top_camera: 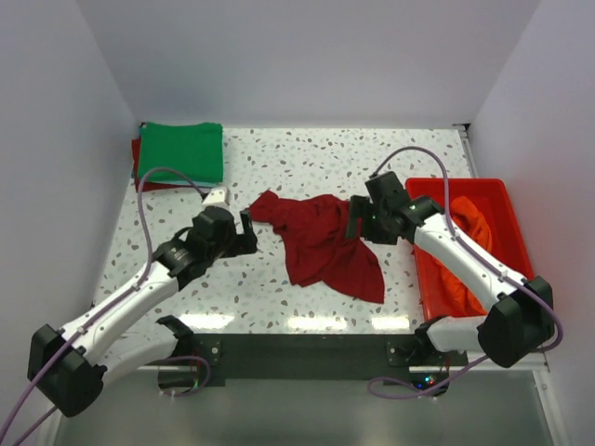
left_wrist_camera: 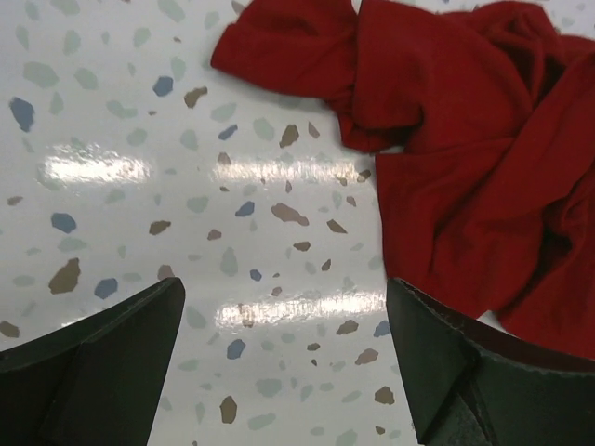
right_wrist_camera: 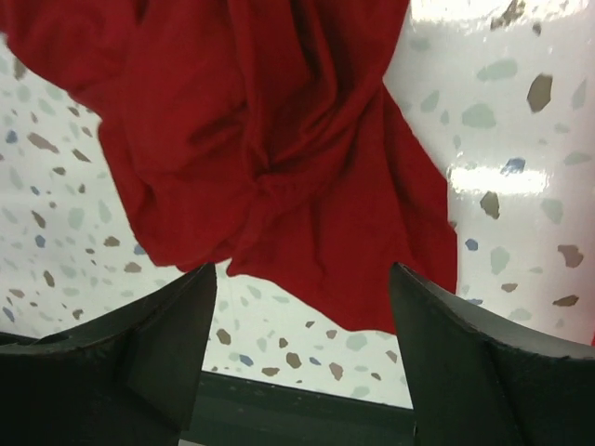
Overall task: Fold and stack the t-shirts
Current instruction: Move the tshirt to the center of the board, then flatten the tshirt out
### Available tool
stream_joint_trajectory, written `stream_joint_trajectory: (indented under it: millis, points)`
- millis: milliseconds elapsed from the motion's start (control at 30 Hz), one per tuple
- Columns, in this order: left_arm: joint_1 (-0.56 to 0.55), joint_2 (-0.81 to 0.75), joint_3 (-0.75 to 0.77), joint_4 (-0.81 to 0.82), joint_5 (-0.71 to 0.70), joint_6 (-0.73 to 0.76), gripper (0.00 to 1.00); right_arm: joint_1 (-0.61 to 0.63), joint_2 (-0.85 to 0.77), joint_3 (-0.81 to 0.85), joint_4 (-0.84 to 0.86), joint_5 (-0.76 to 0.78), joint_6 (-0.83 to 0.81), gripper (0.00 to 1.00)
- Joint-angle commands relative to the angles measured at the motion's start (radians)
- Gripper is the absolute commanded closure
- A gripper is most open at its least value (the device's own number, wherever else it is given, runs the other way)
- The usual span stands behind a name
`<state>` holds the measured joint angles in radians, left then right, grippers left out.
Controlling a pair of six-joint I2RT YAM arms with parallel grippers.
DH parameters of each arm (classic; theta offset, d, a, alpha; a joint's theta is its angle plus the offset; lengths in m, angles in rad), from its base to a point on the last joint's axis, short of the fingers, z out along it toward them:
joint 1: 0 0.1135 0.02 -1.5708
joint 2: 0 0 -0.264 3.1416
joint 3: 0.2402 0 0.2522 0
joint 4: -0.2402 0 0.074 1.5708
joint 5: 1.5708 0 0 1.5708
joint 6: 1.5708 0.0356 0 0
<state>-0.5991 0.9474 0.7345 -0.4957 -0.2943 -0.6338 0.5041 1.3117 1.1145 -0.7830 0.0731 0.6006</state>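
top view first: red shirt [top_camera: 325, 249] lies crumpled in the middle of the tabletop [top_camera: 307, 158], unfolded, with one end trailing toward the near edge. left hand [top_camera: 248, 230] sits just beside the shirt's left end, fingers spread, nothing in them. right hand [top_camera: 353, 221] is at the shirt's right edge, fingers spread too, held above the cloth. far left corner, a green shirt [top_camera: 181, 150] lies folded flat, well apart from both hands. on the right, the tub [top_camera: 509, 200] holds an orange shirt [top_camera: 469, 237] bunched inside, and the right arm crosses over the tub's near left side.

left wrist now: left hand [left_wrist_camera: 284, 367] is wide apart, and only bare speckled tabletop [left_wrist_camera: 139, 139] shows between its two dark fingers [left_wrist_camera: 93, 372]. the red shirt [left_wrist_camera: 465, 167] fills the upper right, rumpled, its lower edge near the right-side finger; i can't tell if it touches.

right wrist: right hand [right_wrist_camera: 302, 362] is wide apart as well, not clamped on anything. the red shirt [right_wrist_camera: 270, 139] spreads across the top of the view in deep folds, a loose corner hanging into the gap between the fingers [right_wrist_camera: 483, 372]. tabletop [right_wrist_camera: 521, 139] shows at right.
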Motion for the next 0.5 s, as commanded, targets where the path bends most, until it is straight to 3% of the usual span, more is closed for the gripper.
stream_joint_trajectory:
  millis: [0, 133, 467]
  points:
    - [-0.007, 0.048, -0.046, 0.115, 0.124, -0.056, 0.06, 0.005, -0.06, -0.079, 0.097, -0.072, 0.056, 0.23]
    - [-0.007, 0.117, -0.078, 0.25, 0.167, -0.109, 0.05, 0.007, -0.088, -0.203, 0.09, -0.072, 0.06, 0.27]
    - [0.001, 0.367, 0.009, 0.48, 0.268, -0.101, 0.02, 0.005, -0.16, -0.406, 0.088, -0.052, 0.106, 0.29]
